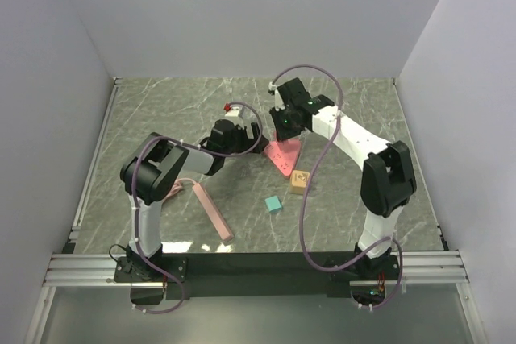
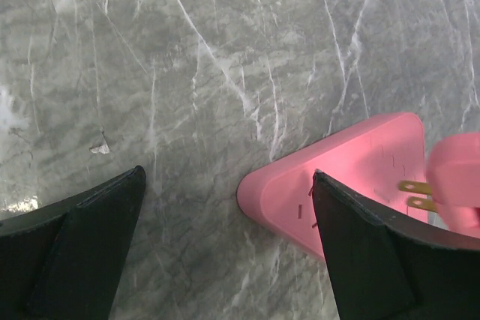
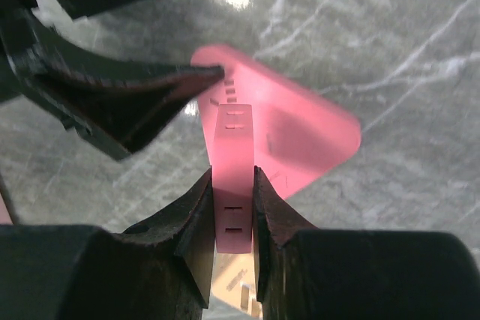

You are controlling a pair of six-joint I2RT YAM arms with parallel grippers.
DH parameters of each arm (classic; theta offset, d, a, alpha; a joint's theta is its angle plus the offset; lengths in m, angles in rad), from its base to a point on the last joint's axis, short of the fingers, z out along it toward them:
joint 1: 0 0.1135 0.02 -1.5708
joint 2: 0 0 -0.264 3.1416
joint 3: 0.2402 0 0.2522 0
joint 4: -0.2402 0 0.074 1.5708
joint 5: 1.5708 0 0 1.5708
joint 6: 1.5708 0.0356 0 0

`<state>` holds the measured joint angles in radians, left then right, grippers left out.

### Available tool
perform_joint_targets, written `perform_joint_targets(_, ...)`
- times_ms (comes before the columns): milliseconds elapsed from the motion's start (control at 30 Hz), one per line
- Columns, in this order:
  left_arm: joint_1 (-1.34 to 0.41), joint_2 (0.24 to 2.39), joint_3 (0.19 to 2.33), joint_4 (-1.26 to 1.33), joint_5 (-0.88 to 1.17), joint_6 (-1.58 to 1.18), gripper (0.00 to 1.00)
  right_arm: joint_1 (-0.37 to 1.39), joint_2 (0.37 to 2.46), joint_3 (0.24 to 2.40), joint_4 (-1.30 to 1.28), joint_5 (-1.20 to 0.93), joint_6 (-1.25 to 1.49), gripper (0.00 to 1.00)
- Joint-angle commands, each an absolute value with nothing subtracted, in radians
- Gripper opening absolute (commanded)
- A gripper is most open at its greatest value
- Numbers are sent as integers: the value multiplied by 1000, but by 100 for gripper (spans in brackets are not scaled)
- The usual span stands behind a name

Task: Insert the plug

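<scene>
A pink triangular socket block [image 1: 285, 157] lies flat on the marble table, its slots facing up [image 2: 352, 166]. My right gripper [image 3: 232, 172] is shut on a pink plug [image 3: 234, 129] and holds it just above the block. The plug's brass prongs [image 2: 416, 192] point toward the block's face and hang clear of it. My left gripper [image 2: 227, 172] is open and low at the block's rounded corner. One of its fingers [image 2: 375, 252] overlaps the block's edge and the other [image 2: 82, 245] is over bare table. The block's rounded corner is between them.
A long pink bar [image 1: 211, 213] lies near the left arm. A wooden block [image 1: 300, 180] and a teal cube [image 1: 274, 205] sit just in front of the socket block. White walls enclose the table on three sides.
</scene>
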<state>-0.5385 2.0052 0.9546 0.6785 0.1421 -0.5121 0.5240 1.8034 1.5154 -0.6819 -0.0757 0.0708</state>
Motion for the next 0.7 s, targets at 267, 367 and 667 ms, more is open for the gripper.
perform_joint_targets(267, -545, 2034, 960, 669, 109, -521, 99, 552, 1954, 1715, -765, -74, 9, 0)
perform_joint_targets(367, -545, 2011, 922, 704, 97, -525, 99, 552, 1965, 1718, -767, -67, 9, 0)
perform_joint_targets(667, -548, 1993, 904, 664, 61, -499, 94, 555, 1987, 1717, -746, -67, -20, 0)
